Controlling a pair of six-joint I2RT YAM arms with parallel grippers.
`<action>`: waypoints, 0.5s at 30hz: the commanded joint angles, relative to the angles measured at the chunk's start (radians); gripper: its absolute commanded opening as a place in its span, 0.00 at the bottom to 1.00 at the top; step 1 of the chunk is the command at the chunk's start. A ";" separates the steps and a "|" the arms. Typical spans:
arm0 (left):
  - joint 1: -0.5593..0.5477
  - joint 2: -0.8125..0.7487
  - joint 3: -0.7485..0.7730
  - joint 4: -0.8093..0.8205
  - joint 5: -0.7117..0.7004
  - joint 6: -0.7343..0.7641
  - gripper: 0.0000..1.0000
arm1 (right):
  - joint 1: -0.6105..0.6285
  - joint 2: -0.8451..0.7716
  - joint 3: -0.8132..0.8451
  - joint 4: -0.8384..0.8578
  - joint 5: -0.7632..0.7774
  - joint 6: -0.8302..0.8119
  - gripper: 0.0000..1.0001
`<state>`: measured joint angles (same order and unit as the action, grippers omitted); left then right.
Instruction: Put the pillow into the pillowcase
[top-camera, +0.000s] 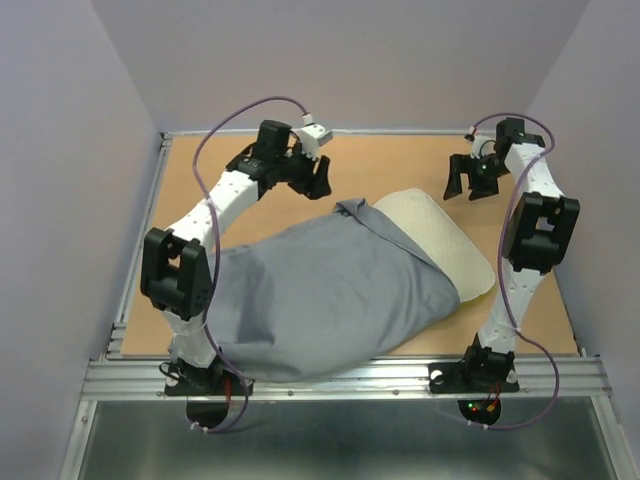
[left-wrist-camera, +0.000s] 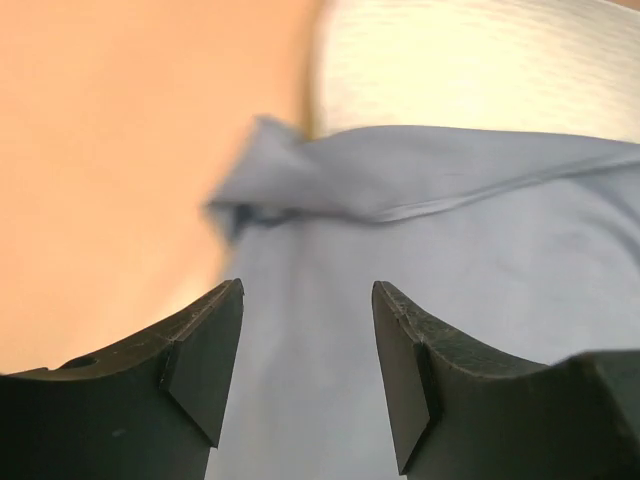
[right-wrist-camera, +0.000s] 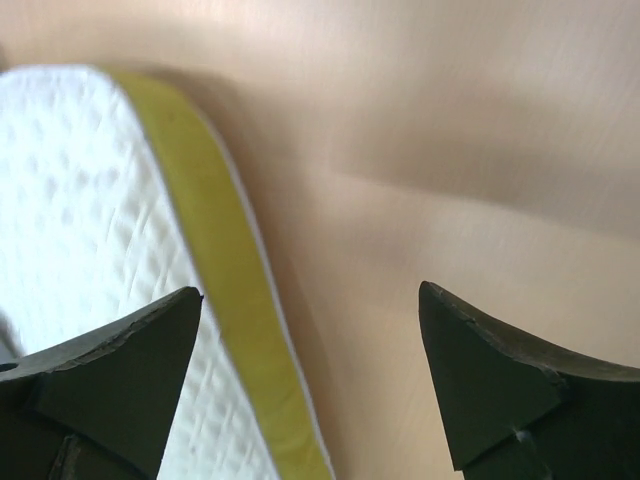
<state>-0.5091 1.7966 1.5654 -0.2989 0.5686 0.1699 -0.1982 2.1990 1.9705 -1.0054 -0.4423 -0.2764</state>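
A tan wooden tabletop (top-camera: 400, 160) sits between pale lavender walls (top-camera: 60, 150).

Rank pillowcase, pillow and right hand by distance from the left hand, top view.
1. Pillowcase: its open edge lies right beside the left hand, centre-left.
2. Pillow: sticks out of that opening, further right.
3. Right hand: far right of the table.

The white quilted rectangular pillow (right-wrist-camera: 90, 250) is dimpled cloth. The slate-grey fabric pillowcase (top-camera: 320, 290) is thin, matt and wrinkled. The tan wooden tabletop (top-camera: 400, 160) is smooth.
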 joint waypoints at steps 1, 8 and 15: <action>0.027 -0.097 -0.098 -0.115 -0.055 0.026 0.66 | -0.018 -0.186 -0.164 -0.061 -0.025 -0.092 0.95; 0.018 0.006 -0.176 -0.241 0.025 0.120 0.67 | -0.018 -0.219 -0.386 -0.151 -0.173 -0.181 0.94; -0.002 0.240 0.038 -0.229 -0.086 0.152 0.15 | -0.017 -0.200 -0.502 -0.153 -0.255 -0.193 0.73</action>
<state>-0.5106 1.9282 1.4307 -0.5110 0.5606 0.2806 -0.2150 1.9980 1.5261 -1.1191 -0.6109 -0.4343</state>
